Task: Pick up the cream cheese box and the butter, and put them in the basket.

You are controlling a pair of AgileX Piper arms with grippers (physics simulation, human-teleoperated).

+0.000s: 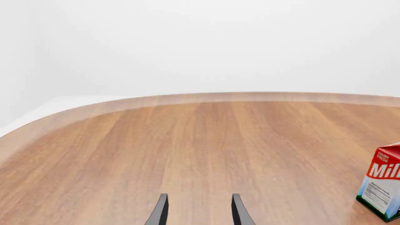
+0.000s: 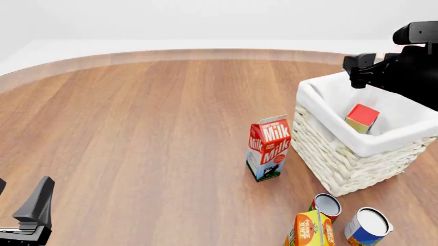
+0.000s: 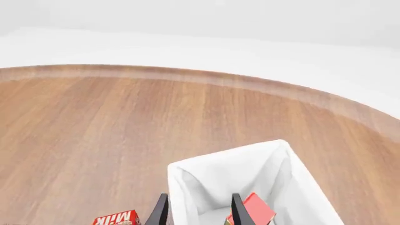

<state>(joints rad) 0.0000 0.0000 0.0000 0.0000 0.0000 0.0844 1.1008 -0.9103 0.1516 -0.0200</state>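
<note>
The basket [image 2: 356,154] of whitish wicker with a white lining stands at the right in the front view. The butter [image 2: 362,118] stands on end inside it, its red end up and an orange-yellow face showing. It also shows in the right wrist view [image 3: 257,210], in the basket [image 3: 187,187]. My right gripper [image 3: 198,213] is open and empty, high above the basket's far side. My left gripper [image 1: 198,211] is open and empty, low over bare wood at the near left [image 2: 24,197]. The cream cheese box is not in view.
A red Milk carton [image 2: 269,148] stands just left of the basket and shows in the left wrist view [image 1: 382,185]. In front of the basket are two cans [image 2: 327,206] [image 2: 366,225] and an orange-yellow gable-top carton [image 2: 309,230]. The table's curved far edge [image 2: 205,53] runs across the back.
</note>
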